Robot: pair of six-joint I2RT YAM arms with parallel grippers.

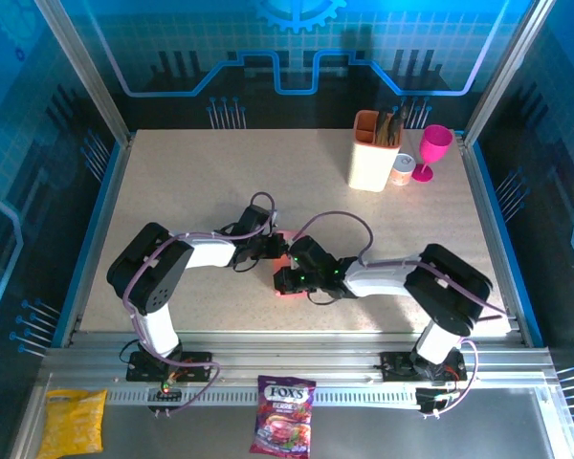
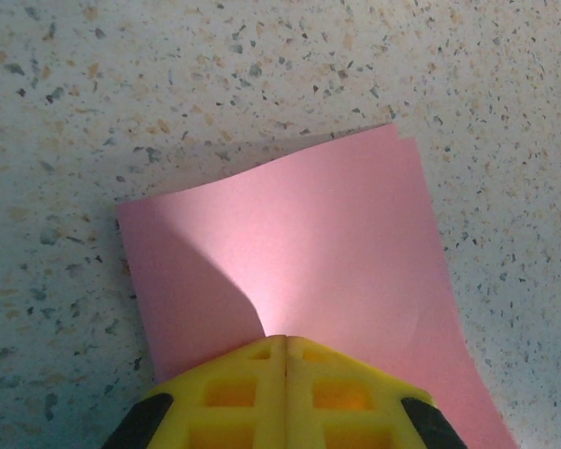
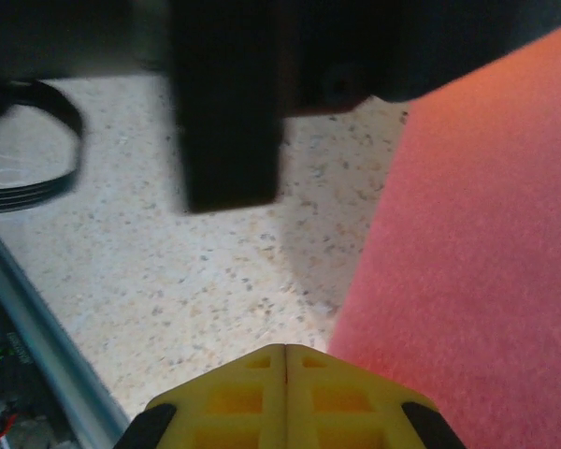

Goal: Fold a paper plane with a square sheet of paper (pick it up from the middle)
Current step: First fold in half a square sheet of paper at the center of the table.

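- Paper plane: thin salmon-pink paper, two layers with edges slightly offset at the 1 o'clock corner, lying on the speckled beige table near its centre.
- Left gripper: yellow fingertips pressed together with no gap, at 6 o'clock of the sheet and overlapping its near edge; cannot tell whether paper is pinched or merely lies beneath.
- Right gripper: yellow fingertips likewise closed tight, pink paper just beside at 3 o'clock; contact not to be made out.
- At 12 o'clock of the right fingertips, a blurred black arm body; at 10 o'clock, a black cable loop.
- From above, both wrists meeting over the sheet and covering most of it.
- Readable: "FOX'S" in white on a purple sweets bag, at 6 o'clock, in front of the arm bases; smaller print too fine to read.
- Yellow crinkled packet at 7 o'clock, lettering illegible.
- At 1 o'clock, well apart from the paper: cream-and-orange rectangular holder with dark utensils inside; small white round tub just beside it; upright magenta plastic goblet next to the tub.
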